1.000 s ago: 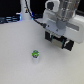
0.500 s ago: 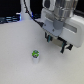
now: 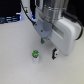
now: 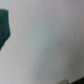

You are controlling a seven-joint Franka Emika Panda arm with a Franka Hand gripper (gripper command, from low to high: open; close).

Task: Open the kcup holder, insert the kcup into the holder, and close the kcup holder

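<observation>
The kcup (image 3: 35,54) stands upright on the white table (image 3: 15,60), with a green patterned lid and a whitish body. My gripper (image 3: 48,48) hangs a little to the exterior view's right of it and slightly above. Its fingers stand apart with nothing between them. One dark fingertip (image 3: 54,53) is close to the table. The wrist view is blurred. It shows bare white table (image 4: 50,45) and a dark teal shape (image 4: 4,27) at the edge. The kcup holder is not clearly in view.
A dark object (image 3: 7,20) lies at the back on the exterior view's left, too blurred to identify. The arm's large white body (image 3: 60,22) fills the upper right of the exterior view.
The arm has come lower and moved toward the kcup, to the exterior view's left. The kcup has not moved.
</observation>
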